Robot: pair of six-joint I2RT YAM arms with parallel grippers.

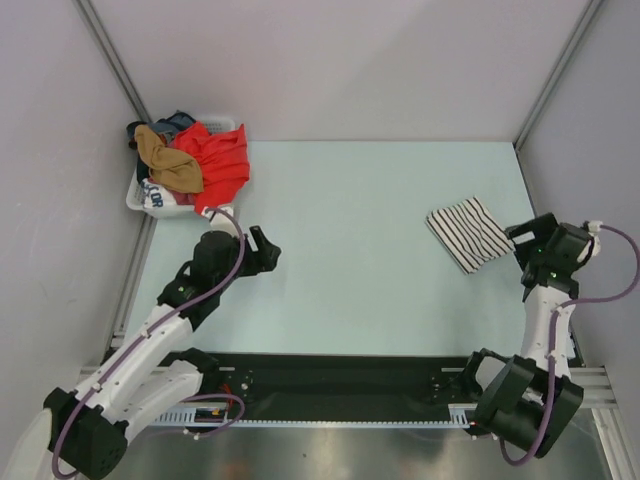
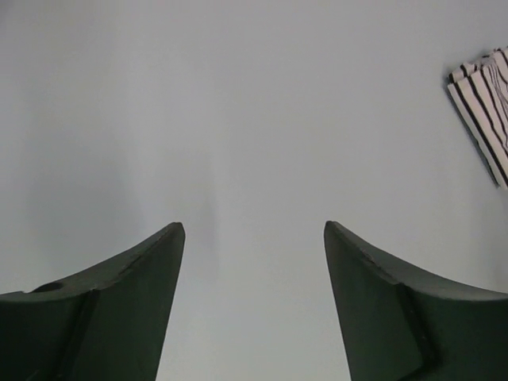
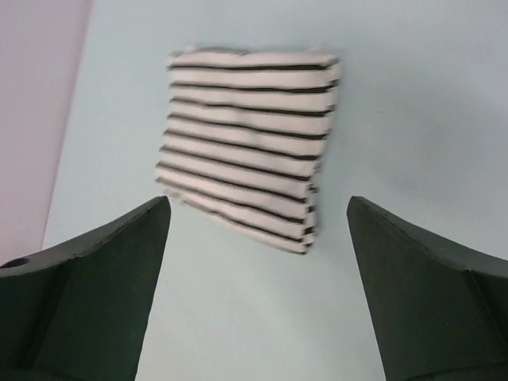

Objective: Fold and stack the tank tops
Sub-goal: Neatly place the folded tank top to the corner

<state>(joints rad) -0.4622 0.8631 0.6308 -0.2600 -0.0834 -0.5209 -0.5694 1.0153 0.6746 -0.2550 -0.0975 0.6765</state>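
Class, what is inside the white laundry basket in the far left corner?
The white laundry basket holds a heap: a tan-brown top lying uppermost, a red garment spilling over its rim, dark cloth behind. Anything beneath the heap, and the basket's floor, is covered.

Two grippers are in view: the left gripper [image 2: 254,230] and the right gripper [image 3: 258,200]. One striped tank top [image 3: 246,143] lies folded just ahead of the right gripper, and one tan-brown tank top [image 1: 170,165] sits in the single white basket [image 1: 140,200] beyond the left gripper. That basket also holds one red garment [image 1: 220,160] and some darker pieces [image 1: 170,122] too tangled to count.
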